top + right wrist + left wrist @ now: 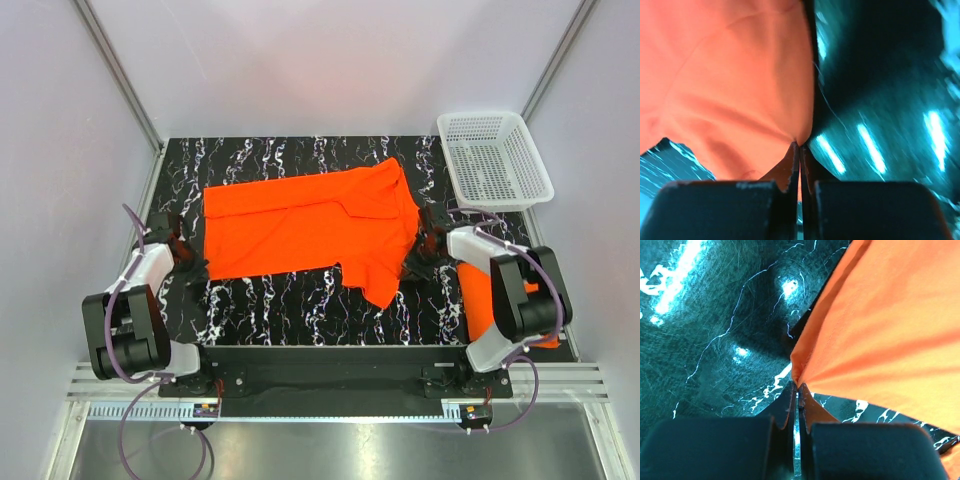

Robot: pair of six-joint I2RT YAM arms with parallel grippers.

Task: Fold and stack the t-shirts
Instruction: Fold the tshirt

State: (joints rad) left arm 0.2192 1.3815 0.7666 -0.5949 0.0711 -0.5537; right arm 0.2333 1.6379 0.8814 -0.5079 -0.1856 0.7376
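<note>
The left gripper (798,386) and right gripper (799,145) are clamping opposite edges of the partly folded t-shirt (300,225), indicating that its folding is under way.

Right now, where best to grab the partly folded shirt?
Its outer edges, from the sides and low: the shirt lies flat, so only edges offer a pinch. The left gripper is shut on the near-left corner, the right gripper on the right edge.

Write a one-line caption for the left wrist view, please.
Left end effector shut on the corner of an orange t-shirt over the black marbled table.
</note>
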